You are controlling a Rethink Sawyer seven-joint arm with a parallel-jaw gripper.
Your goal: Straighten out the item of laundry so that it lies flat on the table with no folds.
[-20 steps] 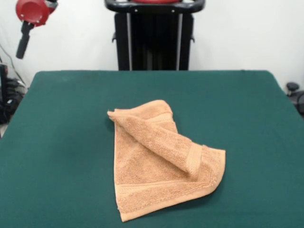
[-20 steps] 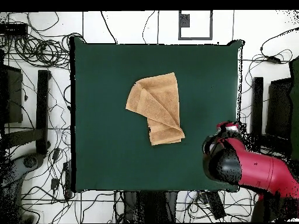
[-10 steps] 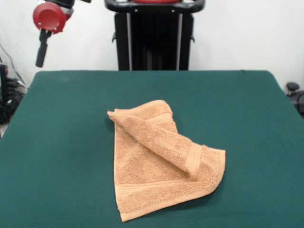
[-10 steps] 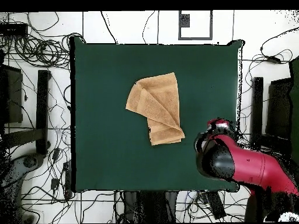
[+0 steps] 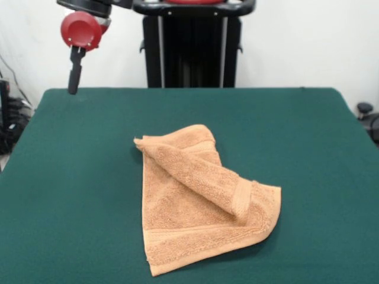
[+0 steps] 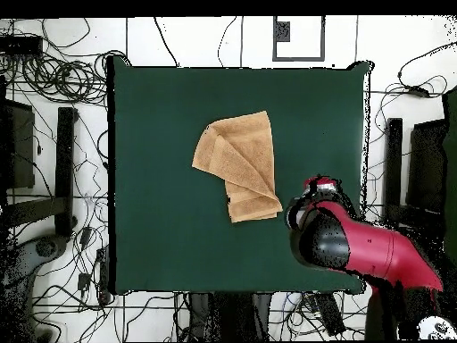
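A glossy red round housing with a black collar is seen on the wrist, a slim black gripper below it. From overhead, the arm is shown as a red shell ending in a bulbous black joint.

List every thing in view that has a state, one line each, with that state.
towel: folded, one corner flap lying diagonally across the rest; not flat.
gripper: in the air above the table's edge, clear of the towel; open or shut cannot be told.
table: bears only the towel.
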